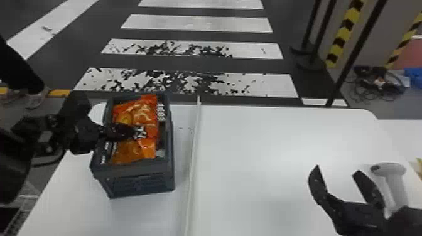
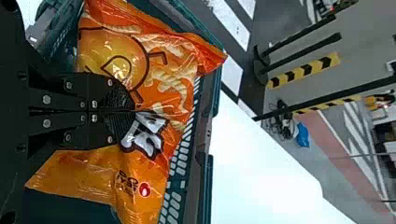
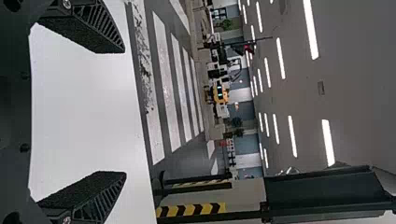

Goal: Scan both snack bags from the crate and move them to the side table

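One orange snack bag [image 1: 147, 116] is the thing the coming move turns on, and it sits in the mouth of the crate [image 1: 138, 185], between the closed fingers of the left gripper [image 2: 132, 112]. Its long axis runs from the crate's far end toward its near end, and the fingers come in over the crate's left side, crossing that axis near the bag's middle. The left arm is plainly the nearer one. The right gripper [image 1: 337, 170] has its fingers spread with nothing between them, well to the right of the crate, and the scanner [image 1: 389, 169] is farther right of the crate again, on the white table [image 1: 251, 141]. Lifting looks like the next step: straight up out of the crate first, then rightward from it to meet the scanner. A pinch at the middle leaves both ends free, so either may droop and catch the crate's rim. The count is one crate, one scanner, two grippers and one bag that I can make out; whether a second lies deeper in the crate, I cannot tell
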### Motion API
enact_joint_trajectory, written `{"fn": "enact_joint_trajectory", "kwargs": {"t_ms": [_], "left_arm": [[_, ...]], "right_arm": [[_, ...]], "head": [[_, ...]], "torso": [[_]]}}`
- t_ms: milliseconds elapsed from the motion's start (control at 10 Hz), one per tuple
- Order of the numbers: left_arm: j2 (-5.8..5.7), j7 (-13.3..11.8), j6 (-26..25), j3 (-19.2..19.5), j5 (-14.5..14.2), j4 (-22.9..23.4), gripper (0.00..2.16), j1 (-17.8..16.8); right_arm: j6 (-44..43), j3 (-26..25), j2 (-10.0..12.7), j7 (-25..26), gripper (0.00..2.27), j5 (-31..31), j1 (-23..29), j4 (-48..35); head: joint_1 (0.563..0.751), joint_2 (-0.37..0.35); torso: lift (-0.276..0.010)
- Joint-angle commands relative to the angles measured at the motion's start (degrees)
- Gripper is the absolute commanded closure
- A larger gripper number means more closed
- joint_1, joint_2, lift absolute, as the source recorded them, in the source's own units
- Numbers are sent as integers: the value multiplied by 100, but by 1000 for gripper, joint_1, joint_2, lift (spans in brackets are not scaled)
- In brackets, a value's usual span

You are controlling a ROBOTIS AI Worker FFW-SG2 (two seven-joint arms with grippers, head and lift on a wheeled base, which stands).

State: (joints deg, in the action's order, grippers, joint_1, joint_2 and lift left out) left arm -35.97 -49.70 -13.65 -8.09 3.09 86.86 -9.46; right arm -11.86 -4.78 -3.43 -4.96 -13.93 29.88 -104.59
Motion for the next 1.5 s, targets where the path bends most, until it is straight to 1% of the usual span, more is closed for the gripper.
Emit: {"fn": "enact_joint_trajectory", "kwargs": {"t_ms": [0, 100, 200, 300, 400, 500, 600, 700, 900, 1000, 1100, 1200, 1300, 1400], "left_arm": [[108, 39, 472, 343, -186, 16, 2132, 287], [213, 83, 718, 519, -274, 16, 2132, 428], [328, 127, 911, 729, -467, 7, 2132, 542], [398, 215, 1175, 773, -599, 16, 2132, 577], [495, 250, 1175, 844, -608, 95, 2132, 586], [539, 276, 1157, 905, -757, 253, 2132, 586], [556, 320, 1069, 1002, -845, 446, 2132, 621], [627, 390, 946, 1099, -977, 648, 2132, 647], [820, 566, 911, 1362, -1249, 956, 2132, 770], [925, 628, 876, 1380, -1302, 1132, 2132, 805], [1031, 698, 683, 1397, -1399, 1360, 2135, 858], [1154, 716, 560, 1389, -1408, 1668, 2135, 955], [1295, 751, 384, 1292, -1408, 1923, 2135, 1008], [1426, 760, 226, 1266, -1408, 2186, 2135, 1139]], "right_arm": [[22, 12, 9, 4, 56, 22, 9, 0], [22, 12, 9, 4, 56, 39, 27, 0], [22, 21, 9, 4, 56, 48, 35, 0], [22, 30, 9, 4, 56, 48, 44, -18], [22, 30, 9, 4, 56, 57, 53, -27], [5, 30, 17, 4, 56, 57, 62, -27], [5, 30, 17, 4, 56, 57, 62, -18], [5, 30, 26, 4, 60, 57, 62, -9], [5, 21, 26, 4, 60, 57, 62, -9], [5, 4, 26, 12, 60, 57, 62, -27], [5, -5, 26, 21, 60, 57, 70, -70], [5, -23, 26, 30, 60, 57, 106, -132], [5, -40, 26, 30, 60, 57, 132, -185], [5, -49, 26, 30, 60, 57, 150, -229]], "head": [[695, 13], [695, 16], [695, 16], [695, 15], [695, 13], [695, 11], [695, 5], [695, -1], [695, -3], [695, -4], [695, -8], [695, -18], [695, -35], [695, -56]], "torso": [[-99], [-99], [-99], [-99], [-99], [-99], [-99], [-99], [-99], [-99], [-99], [-99], [-99], [-99]]}}
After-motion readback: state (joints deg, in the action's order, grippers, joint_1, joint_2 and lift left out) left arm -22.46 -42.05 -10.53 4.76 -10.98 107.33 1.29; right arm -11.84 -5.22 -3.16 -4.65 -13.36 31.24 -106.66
